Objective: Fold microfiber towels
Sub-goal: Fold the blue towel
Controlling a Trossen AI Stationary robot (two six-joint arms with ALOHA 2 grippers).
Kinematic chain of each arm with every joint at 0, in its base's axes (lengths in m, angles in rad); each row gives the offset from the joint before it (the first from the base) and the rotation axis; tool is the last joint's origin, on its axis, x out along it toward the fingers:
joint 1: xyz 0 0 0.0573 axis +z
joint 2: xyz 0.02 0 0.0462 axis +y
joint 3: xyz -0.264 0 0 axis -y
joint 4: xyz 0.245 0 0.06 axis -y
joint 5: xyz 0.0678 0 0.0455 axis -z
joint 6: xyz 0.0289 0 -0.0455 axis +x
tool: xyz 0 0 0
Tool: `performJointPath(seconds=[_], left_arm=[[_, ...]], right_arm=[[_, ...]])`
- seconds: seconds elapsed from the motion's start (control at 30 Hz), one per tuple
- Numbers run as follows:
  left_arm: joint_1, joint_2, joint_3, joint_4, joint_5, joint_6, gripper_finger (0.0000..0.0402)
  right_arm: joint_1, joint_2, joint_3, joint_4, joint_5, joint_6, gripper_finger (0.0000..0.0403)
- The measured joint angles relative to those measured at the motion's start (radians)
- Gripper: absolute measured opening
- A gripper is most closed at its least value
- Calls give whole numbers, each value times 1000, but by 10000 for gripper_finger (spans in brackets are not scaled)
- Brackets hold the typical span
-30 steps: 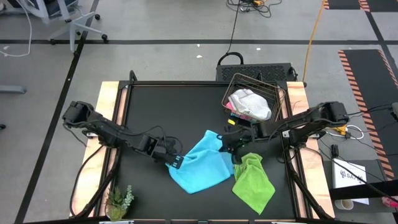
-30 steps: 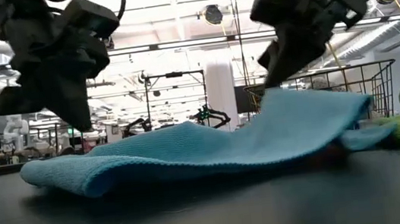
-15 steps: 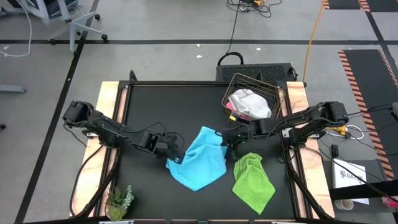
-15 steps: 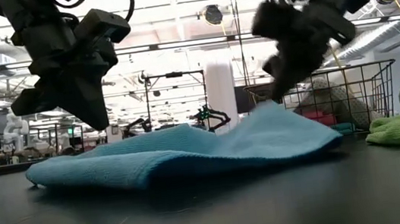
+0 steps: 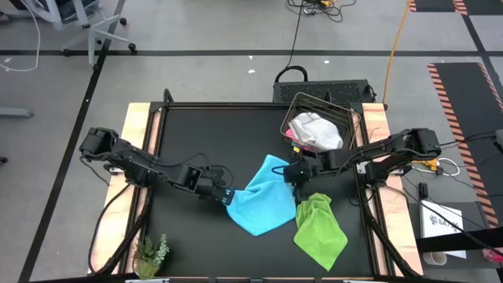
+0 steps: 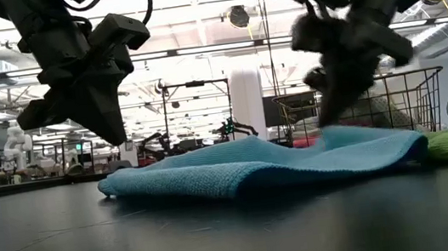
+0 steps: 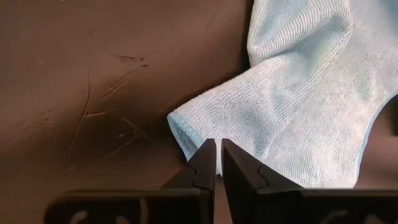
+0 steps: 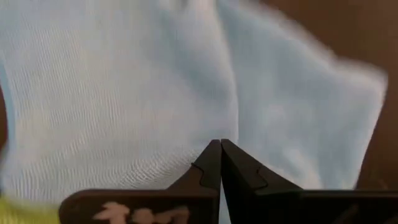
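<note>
A light blue microfiber towel [image 5: 263, 206] lies in the middle of the black table, doubled over on itself [image 6: 246, 161]. My right gripper [image 5: 296, 172] is shut at the towel's far right edge. My left gripper [image 5: 227, 197] hovers just above the towel's left corner [image 7: 180, 134]. Its fingers [image 7: 217, 149] are all but shut, with nothing between them. A lime green towel [image 5: 321, 229] lies crumpled to the right of the blue one. A white-grey towel [image 5: 316, 130] and a bit of pink cloth [image 5: 291, 138] rest in the wire basket [image 5: 348, 118]. My right gripper has its shut fingertips on the blue towel near its far right edge [image 8: 219, 124], coming from above and slanting down from the table's right. A crease runs away from the tips. One layer or several, I cannot tell. The cloth there lies low, almost on the table [image 6: 340, 132].
The wire basket stands at the far right of the table. A small green plant [image 5: 151, 253] sits at the near left corner. Wooden side rails [image 5: 137, 157] border the black mat, which is bare to the left and far side of the blue towel.
My right gripper has tipped further down, sunk, and gone toward the table's right edge. The blue towel has slid that way with it. The towel's raised right part has come down nearly flat, and its left end has been drawn toward the right.
</note>
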Motion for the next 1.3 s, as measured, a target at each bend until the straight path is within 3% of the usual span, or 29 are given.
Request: performJointPath(seconds=[0.13, 0.33, 0.7, 0.83, 1.1, 1.3], left_arm=[[10, 0, 0, 77, -45, 0, 26], [11, 59, 2, 219, -86, 53, 26], [-1, 290, 7, 386, 163, 18, 26], [-3, 297, 10, 295, 187, 18, 26], [4, 198, 4, -2, 194, 9, 26], [4, 94, -6, -229, 140, -34, 26]], right_arm=[[-7, -3, 0, 152, 0, -2, 0], [-27, -3, 1, 181, 0, 1, 0], [-27, -3, 1, 120, 0, 1, 0], [-27, -3, 1, 93, -3, 1, 0], [-27, -3, 1, -39, 6, -41, 0], [-28, -13, 1, -99, 114, -104, 0]])
